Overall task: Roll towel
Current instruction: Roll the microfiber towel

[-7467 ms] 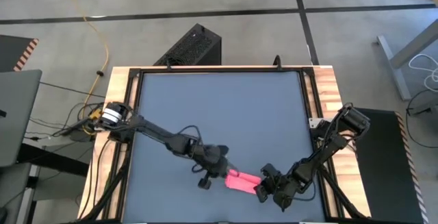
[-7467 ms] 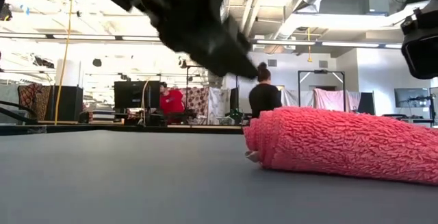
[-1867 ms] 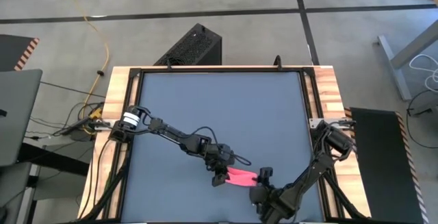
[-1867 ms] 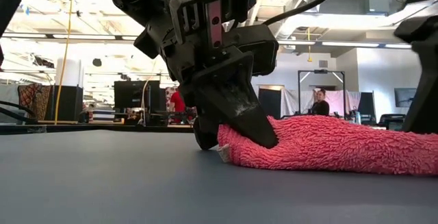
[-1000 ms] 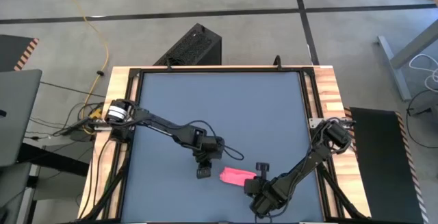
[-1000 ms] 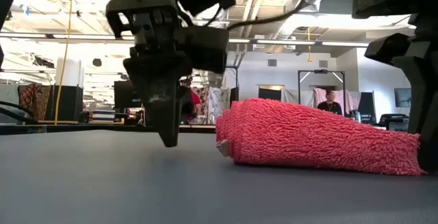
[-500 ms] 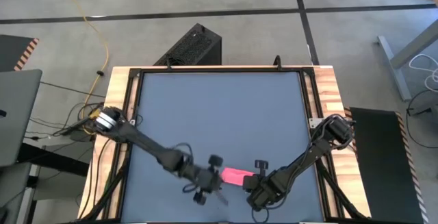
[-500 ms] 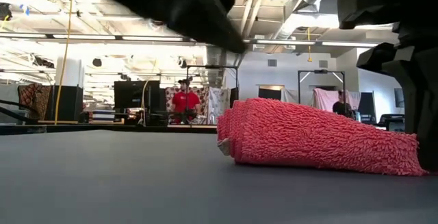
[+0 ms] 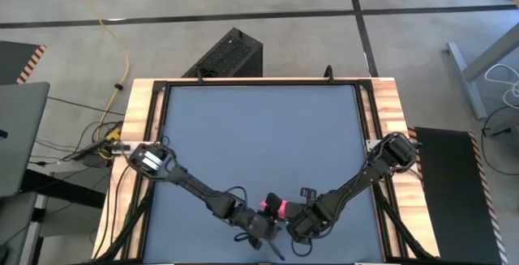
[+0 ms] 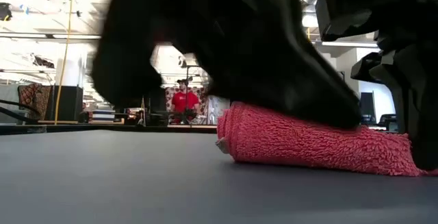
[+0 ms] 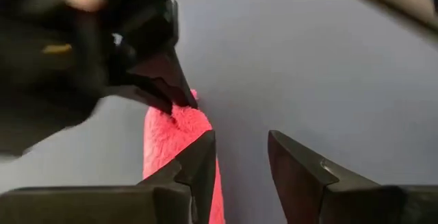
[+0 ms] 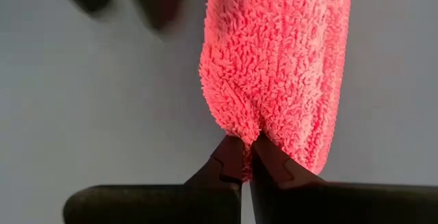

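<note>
Left gripper above towel's left end, fingers parted narrow, holding nothing, one finger brushing pile. Towel, pink, already rolled into tube, lies near front edge of desk, slightly right of centre. Right gripper at towel's right end, pinched closed on fold of pile. Risk, as judged: left gripper pressing down while right holds could drag tube, loosen wraps, unroll free edge.

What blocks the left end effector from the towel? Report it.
Nothing visible does. The left end effector is open right beside the towel, while the right end effector pinches the towel's other end.
</note>
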Robot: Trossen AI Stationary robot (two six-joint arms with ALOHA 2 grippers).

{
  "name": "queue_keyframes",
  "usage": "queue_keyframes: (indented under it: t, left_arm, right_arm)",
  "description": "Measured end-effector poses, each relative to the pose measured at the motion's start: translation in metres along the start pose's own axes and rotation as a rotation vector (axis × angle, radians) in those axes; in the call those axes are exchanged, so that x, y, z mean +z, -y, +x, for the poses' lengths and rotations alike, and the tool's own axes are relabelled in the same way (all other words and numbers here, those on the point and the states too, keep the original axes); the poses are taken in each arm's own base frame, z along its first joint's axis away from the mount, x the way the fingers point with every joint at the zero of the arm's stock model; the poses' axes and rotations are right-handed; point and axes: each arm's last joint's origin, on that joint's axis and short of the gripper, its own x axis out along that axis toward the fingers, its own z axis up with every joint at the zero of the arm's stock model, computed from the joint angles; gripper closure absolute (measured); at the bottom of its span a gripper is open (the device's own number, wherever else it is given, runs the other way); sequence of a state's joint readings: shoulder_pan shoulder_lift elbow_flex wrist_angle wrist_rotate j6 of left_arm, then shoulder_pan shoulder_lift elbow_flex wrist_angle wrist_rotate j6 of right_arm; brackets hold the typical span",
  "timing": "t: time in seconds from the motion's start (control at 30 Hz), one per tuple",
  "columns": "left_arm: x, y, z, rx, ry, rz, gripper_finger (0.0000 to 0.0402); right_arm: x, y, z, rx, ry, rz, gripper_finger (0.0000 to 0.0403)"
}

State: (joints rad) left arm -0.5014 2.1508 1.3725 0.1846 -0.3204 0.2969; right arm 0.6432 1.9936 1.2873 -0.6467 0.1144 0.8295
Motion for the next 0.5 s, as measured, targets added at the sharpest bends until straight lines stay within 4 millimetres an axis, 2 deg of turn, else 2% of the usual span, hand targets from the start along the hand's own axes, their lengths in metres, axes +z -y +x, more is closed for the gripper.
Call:
queue_keyframes:
  t: [0.17,0.3,0.4,0.5]
  left_arm:
    - [-0.004,-0.003,0.025,0.107,-0.064,0.043,0.0259]
    - [-0.003,-0.008,0.027,0.162,-0.084,0.053,0.0251]
    - [-0.008,-0.011,0.028,0.113,-0.112,0.05,0.025]
    - [-0.014,-0.01,0.03,-0.003,-0.135,0.02,0.025]
  right_arm:
    - [0.004,-0.003,-0.016,0.056,0.054,0.028,0.0377]
    - [0.006,-0.005,-0.03,0.112,0.091,0.032,0.0377]
    - [0.006,-0.005,-0.04,0.124,0.114,0.032,0.0377]
    - [0.006,-0.004,-0.04,0.109,0.121,0.048,0.0377]
